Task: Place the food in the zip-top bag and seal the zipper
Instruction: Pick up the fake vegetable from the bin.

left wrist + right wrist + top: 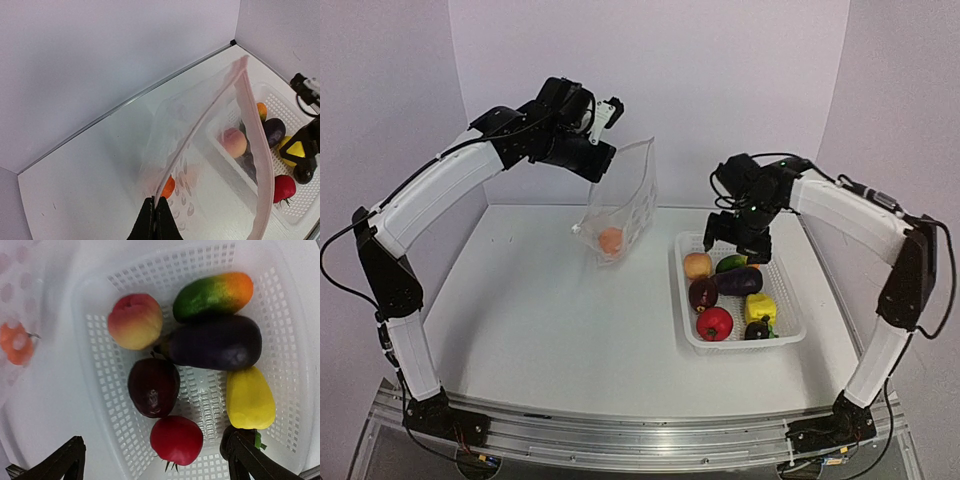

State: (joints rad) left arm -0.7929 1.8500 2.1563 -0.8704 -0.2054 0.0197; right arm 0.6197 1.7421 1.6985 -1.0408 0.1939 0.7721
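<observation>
L gripper [154, 219] jaws together, clamped on the mouth edge of the zip-top bag [625, 200], right on the zipper [207, 120] strip. The bag hangs below and out ahead of this gripper, mouth gaping open, dotted half on the side away from the gripper, bottom resting on the tabletop [540, 320]. One orange food pc [610, 238] sits inside the bag at its bottom, just ahead of the L gripper tips in the wrist view.

R gripper [155, 457] jaws wide apart, holding nothing, hovering over the white mesh basket [100, 355].

Rest of the food is in the basket under the R gripper:
- red tomato [176, 439] right below, btwn the fingers
- dark mangosteen [153, 386] just ahead of it
- yellow pepper [249, 400] by the R-hand finger
- purple eggplant [215, 342] farther ahead, lying crosswise
- peach [135, 321] touching the eggplant's stem end
- green-orange mango [214, 295] farthest, against the eggplant
- 2nd mangosteen [757, 328] mostly hidden behind that finger

Bag w/ the orange pc is off to the R gripper's left, apart from the basket.
</observation>
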